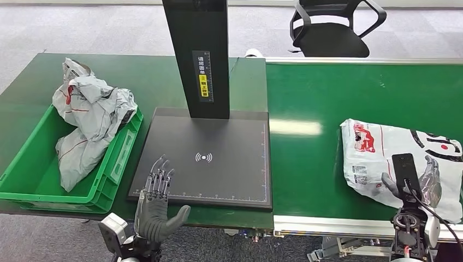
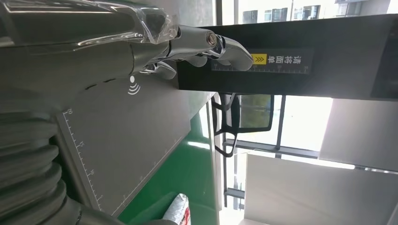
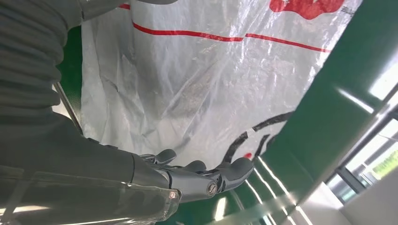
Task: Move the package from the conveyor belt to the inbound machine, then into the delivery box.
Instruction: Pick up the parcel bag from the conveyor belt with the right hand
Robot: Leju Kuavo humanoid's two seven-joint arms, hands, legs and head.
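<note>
Lying on the green conveyor belt (image 1: 327,164) at the right is the white package (image 1: 377,158), with the right hand (image 1: 417,183) spread over its near edge; whether the fingers actually grip it I cannot tell. The left hand (image 1: 158,204) hovers wide and empty at the near left corner of the dark scanner plate (image 1: 218,164). A green box (image 1: 33,180) to the left holds crumpled grey bags (image 1: 90,120).

Grey carpet (image 1: 109,27) is covering the floor beyond the worktop, where a black mesh office chair (image 1: 332,27) is standing. Daylight is coming through tall windows (image 2: 300,122), glinting off surfaces.
</note>
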